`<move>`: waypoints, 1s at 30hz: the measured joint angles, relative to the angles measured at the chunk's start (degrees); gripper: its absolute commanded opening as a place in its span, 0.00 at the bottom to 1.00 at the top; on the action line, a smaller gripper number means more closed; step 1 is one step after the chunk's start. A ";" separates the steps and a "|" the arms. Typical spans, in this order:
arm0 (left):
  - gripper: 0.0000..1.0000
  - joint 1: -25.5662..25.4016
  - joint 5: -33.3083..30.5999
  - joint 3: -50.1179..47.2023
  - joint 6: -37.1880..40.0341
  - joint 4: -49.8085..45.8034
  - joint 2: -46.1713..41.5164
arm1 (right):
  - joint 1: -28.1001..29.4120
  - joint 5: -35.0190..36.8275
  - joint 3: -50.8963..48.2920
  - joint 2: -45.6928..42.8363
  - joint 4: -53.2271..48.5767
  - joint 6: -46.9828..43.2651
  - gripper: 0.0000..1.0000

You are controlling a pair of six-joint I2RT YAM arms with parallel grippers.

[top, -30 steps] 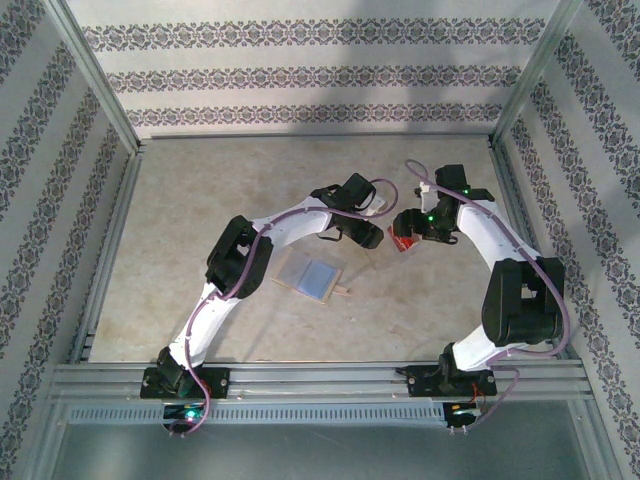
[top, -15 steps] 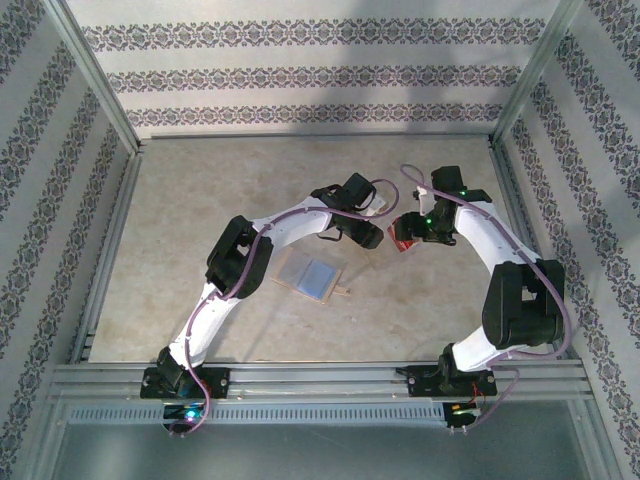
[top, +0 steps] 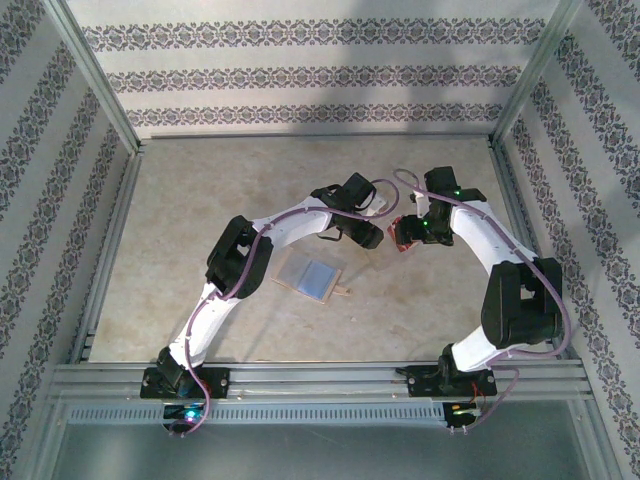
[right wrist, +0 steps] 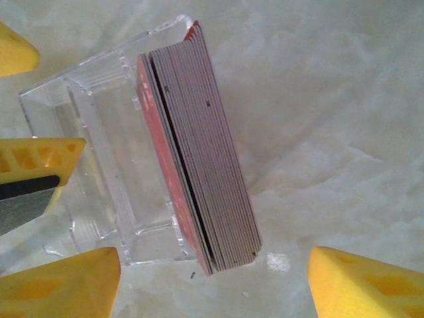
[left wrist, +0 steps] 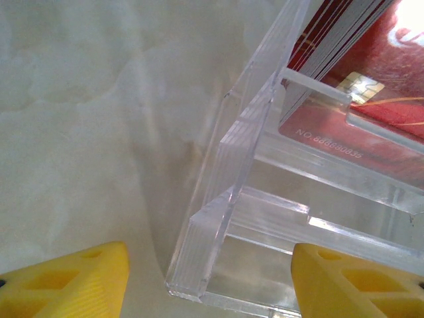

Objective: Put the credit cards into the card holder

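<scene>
**A:** Status, largest item first?

**B:** Both arms reach out over the surface (top: 200, 200). The left arm (top: 240, 262) and the right arm (top: 520, 300) meet head to head right of centre.

**A:** Where is the card holder?

**B:** The card holder (top: 312, 275) lies opened flat on the surface, just beside the left forearm. It is well apart from the point where the arms meet. No red shows in its pockets from above.

**A:** And the credit cards?

**B:** The credit cards (right wrist: 205, 152) stand on edge as one thick stack, leaning in a clear stand (right wrist: 99, 132). The stand sits between the two arm heads. The left wrist camera shows a chip and printed lettering on the front card.

**A:** State of the fingers?

**B:** The left fingers (left wrist: 73, 278) are spread, one to each side of the stand's near corner. One is clear of the plastic, so nothing is clamped. The right fingers (right wrist: 364, 285) are spread wide to either side of the stack's lower end, touching no card.

**A:** Progress, then?

**B:** My judgement is that nothing is done yet. The whole stack is in the stand. Remaining work: brace the stand, lift out a card, carry it to the holder, slide it into a pocket, and repeat for each card.
</scene>
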 measured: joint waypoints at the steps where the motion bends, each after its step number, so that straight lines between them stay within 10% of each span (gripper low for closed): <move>1: 0.65 0.00 -0.04 0.00 0.00 0.00 0.00 | 0.00 0.46 0.20 0.28 -0.07 -0.02 0.75; 30: 0.65 0.00 -0.28 -0.02 0.24 0.00 0.00 | 0.00 6.60 1.46 1.68 -2.12 -0.37 0.64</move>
